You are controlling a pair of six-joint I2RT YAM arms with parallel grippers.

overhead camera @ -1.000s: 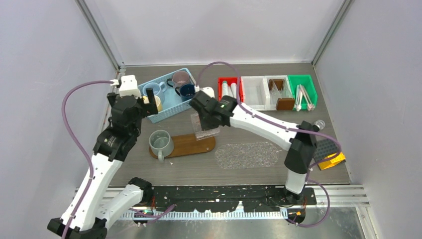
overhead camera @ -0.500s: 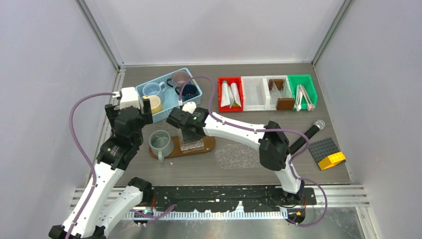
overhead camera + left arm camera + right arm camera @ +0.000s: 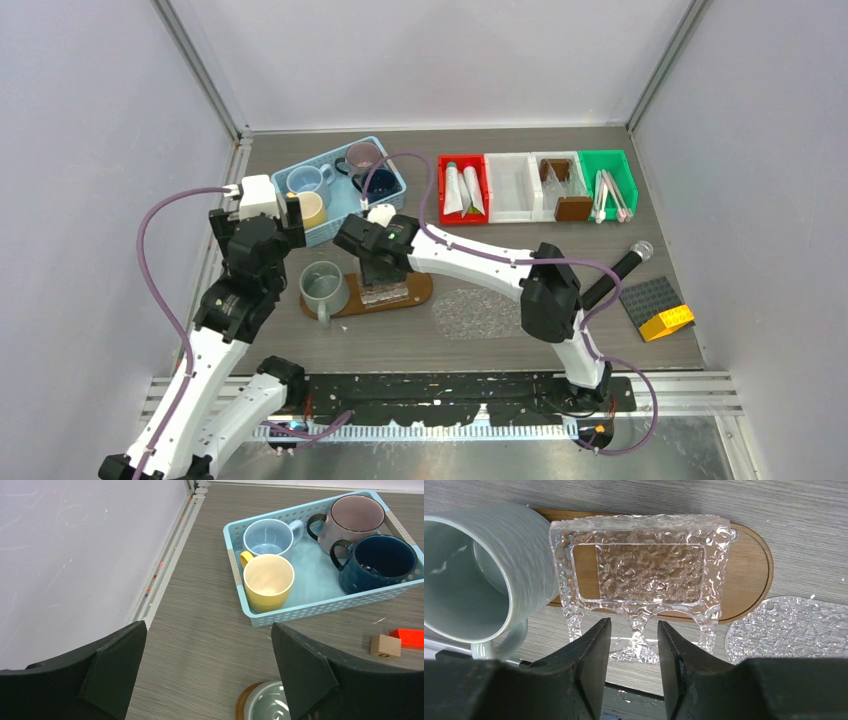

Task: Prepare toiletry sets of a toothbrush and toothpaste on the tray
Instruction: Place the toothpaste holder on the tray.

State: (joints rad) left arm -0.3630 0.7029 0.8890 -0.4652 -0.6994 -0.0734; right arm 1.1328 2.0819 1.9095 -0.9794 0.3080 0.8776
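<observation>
Right gripper (image 3: pixel 634 625), jaws parted astride the rim of the clear dish (image 3: pixel 639 570), apparently seats it beside the grey-green mug (image 3: pixel 322 283) on the wooden tray (image 3: pixel 352 297), left of centre; left gripper (image 3: pixel 207 630) gapes empty; toothpaste (image 3: pixel 462 188) lies upper right, in the red bin (image 3: pixel 441 185).

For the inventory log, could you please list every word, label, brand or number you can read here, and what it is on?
No text can be read in any view.
Tubes in the red bin: print too small to read.
Wooden block: a dark mark, too blurred to read.
Mugs in the basket: no text visible.
</observation>
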